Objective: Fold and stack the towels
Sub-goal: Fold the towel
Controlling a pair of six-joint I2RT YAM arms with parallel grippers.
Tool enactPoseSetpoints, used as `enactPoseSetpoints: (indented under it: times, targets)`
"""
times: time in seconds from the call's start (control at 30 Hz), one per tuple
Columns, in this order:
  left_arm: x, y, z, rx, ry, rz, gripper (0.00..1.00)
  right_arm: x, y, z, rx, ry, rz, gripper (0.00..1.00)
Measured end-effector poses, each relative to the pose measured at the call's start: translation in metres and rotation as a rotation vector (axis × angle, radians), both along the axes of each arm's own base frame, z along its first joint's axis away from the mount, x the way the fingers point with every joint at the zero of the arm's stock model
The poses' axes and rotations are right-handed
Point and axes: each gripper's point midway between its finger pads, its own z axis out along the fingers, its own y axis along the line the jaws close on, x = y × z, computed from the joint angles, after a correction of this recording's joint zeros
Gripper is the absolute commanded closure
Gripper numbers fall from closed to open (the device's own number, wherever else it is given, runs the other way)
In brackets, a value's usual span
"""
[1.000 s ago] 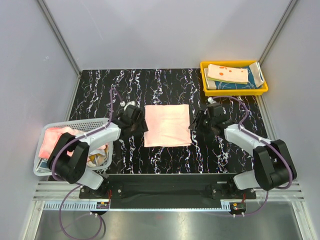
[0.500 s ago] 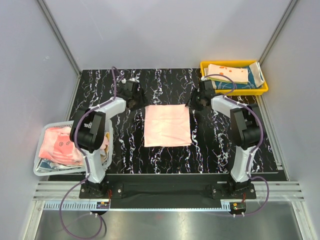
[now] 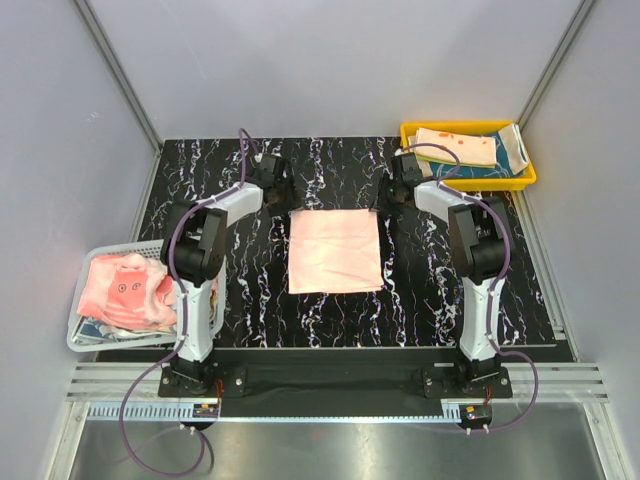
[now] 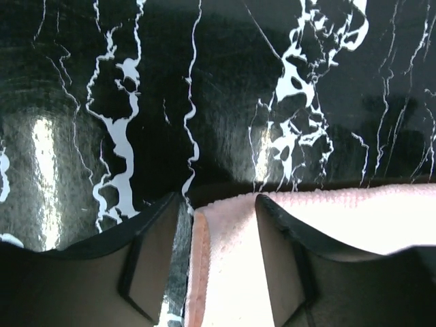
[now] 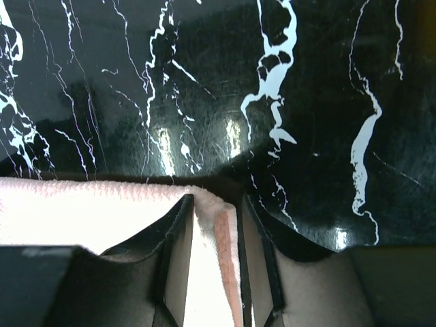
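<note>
The left gripper [image 4: 218,204] stands open. Its two dark, flat-faced fingers [image 4: 151,262] straddle the far left corner of the pink towel [image 3: 335,250], and a strip of bare table shows between the left finger and the towel's edge.

The right gripper [image 5: 216,204] is set narrower over the far right corner. The cloth lies flat in the gap between its fingers [image 5: 178,262]. Whether they press on it cannot be told.

The pink towel is a soft, finely looped cloth, near square. It lies flat at the middle of the table [image 3: 250,280], between the two arms. Each wrist view cuts it off at the lower edge, and the fingers cover part of each corner.

The table is glossy black with white marble veining and reflects the lamps as pale patches.

At the near left edge, a white mesh basket [image 3: 75,335] holds crumpled orange-pink towels [image 3: 125,290]; the left arm hides its right side. At the far right corner, a yellow plastic tray [image 3: 470,183] holds folded towels [image 3: 455,147], cream with orange spots lying on teal. Plain grey walls [image 3: 320,70] enclose the cell.
</note>
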Motion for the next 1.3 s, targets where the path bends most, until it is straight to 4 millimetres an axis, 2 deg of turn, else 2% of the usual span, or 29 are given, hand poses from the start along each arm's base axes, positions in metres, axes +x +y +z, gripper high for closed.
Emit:
enactPoseSetpoints:
  times: [0.23,0.27,0.37,0.4,0.53,0.67,0.83,1.0,1.3]
  targets:
    - [0.003,0.000,-0.001,0.002,0.003,0.003,0.51,0.006,0.001,0.000,-0.003,-0.009,0.006,0.63]
    - [0.003,0.000,-0.001,0.002,0.004,0.003,0.51,0.006,0.001,0.000,-0.003,-0.009,0.007,0.66]
    - [0.003,0.000,-0.001,0.001,0.005,0.005,0.58,0.006,0.001,-0.001,-0.003,-0.008,0.010,0.68]
    - [0.003,0.000,-0.002,0.002,0.007,0.005,0.58,0.006,0.001,-0.002,-0.003,-0.007,0.010,0.68]
    - [0.006,-0.003,-0.001,-0.012,-0.008,0.003,0.39,0.006,0.002,-0.001,0.000,-0.008,0.012,0.59]
    - [0.008,-0.005,0.001,-0.032,-0.033,-0.003,0.36,0.007,0.003,0.000,0.007,-0.017,0.017,0.56]
    - [-0.002,0.006,0.004,-0.073,-0.046,-0.004,0.35,0.005,0.000,0.001,0.006,-0.026,0.016,0.57]
    - [-0.014,0.018,0.005,-0.096,-0.042,-0.003,0.35,-0.007,-0.007,0.003,0.000,-0.019,0.015,0.57]
    - [-0.023,0.012,0.002,-0.100,-0.040,-0.038,0.43,-0.011,-0.008,0.008,-0.007,-0.037,0.042,0.59]
